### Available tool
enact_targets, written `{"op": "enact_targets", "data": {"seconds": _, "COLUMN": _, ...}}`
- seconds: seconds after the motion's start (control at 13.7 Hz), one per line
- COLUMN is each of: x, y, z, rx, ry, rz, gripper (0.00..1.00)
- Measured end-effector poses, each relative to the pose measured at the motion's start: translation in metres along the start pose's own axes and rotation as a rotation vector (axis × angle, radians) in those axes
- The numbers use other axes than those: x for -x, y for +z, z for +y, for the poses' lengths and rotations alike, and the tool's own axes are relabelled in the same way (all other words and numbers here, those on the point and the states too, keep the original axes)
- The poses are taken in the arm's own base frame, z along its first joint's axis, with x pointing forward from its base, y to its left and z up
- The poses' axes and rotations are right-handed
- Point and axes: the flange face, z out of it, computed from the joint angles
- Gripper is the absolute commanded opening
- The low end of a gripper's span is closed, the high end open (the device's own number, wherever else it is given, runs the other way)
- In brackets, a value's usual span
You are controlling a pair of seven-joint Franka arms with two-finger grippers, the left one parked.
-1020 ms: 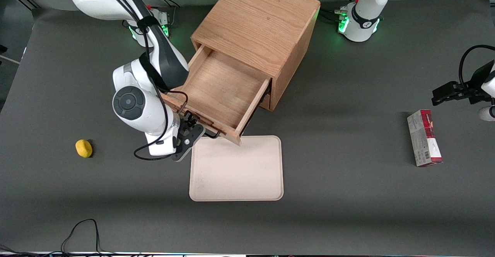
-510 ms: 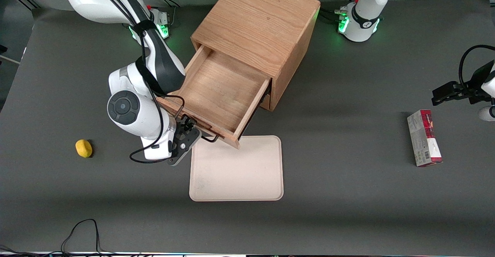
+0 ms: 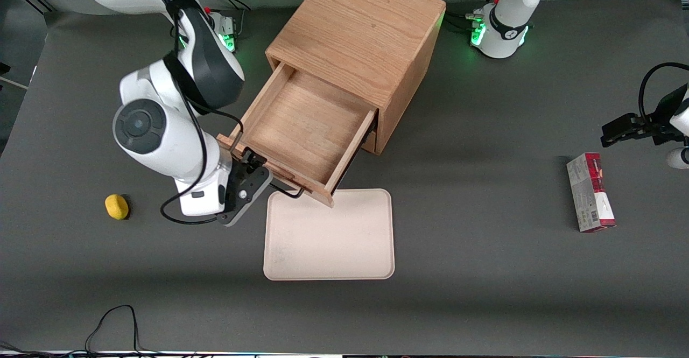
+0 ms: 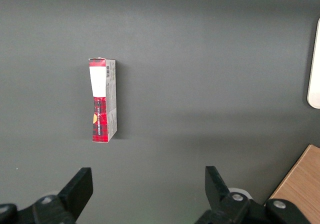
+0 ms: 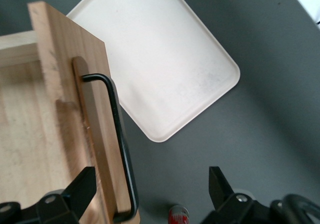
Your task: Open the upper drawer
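Only part of the upper drawer [image 3: 301, 132] visible past the wrist: pulled well out of the oak cabinet [image 3: 358, 40], front corner overhanging the tray's [image 3: 329, 235] edge nearest the cabinet. Lower drawer hidden beneath. Gripper [image 5: 150, 196] raised just in front of the black handle [image 5: 116, 144], fingers [image 5: 77, 186] spread wide, clasping nothing, handle bar below them, untouched.
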Motion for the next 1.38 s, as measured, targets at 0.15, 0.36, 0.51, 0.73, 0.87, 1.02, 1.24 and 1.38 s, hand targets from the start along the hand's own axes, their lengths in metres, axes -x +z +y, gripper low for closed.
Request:
{"op": "enact_targets", "data": {"seconds": 0.15, "x": 0.009, "y": -0.026, "z": 0.005, "rx": 0.012, "ry": 0.039, "rz": 0.008, "gripper": 1.00}}
{"op": "enact_targets", "data": {"seconds": 0.36, "x": 0.034, "y": -0.078, "z": 0.015, "rx": 0.050, "ry": 0.146, "rz": 0.050, "gripper": 1.00}}
{"op": "enact_targets", "data": {"seconds": 0.51, "x": 0.053, "y": -0.105, "z": 0.018, "rx": 0.059, "ry": 0.297, "rz": 0.051, "gripper": 1.00}}
{"op": "enact_targets", "data": {"seconds": 0.73, "x": 0.079, "y": -0.121, "z": 0.025, "rx": 0.053, "ry": 0.531, "rz": 0.007, "gripper": 1.00}}
{"op": "enact_targets", "data": {"seconds": 0.87, "x": 0.094, "y": -0.130, "z": 0.036, "rx": 0.059, "ry": 0.612, "rz": 0.000, "gripper": 1.00}}
{"op": "enact_targets", "data": {"seconds": 1.02, "x": 0.112, "y": -0.143, "z": 0.048, "rx": 0.069, "ry": 0.660, "rz": 0.007, "gripper": 1.00}}
{"op": "enact_targets", "data": {"seconds": 1.24, "x": 0.138, "y": -0.156, "z": 0.066, "rx": 0.080, "ry": 0.713, "rz": 0.016, "gripper": 1.00}}
{"op": "enact_targets", "data": {"seconds": 1.38, "x": 0.152, "y": -0.162, "z": 0.074, "rx": 0.091, "ry": 0.740, "rz": 0.018, "gripper": 1.00}}
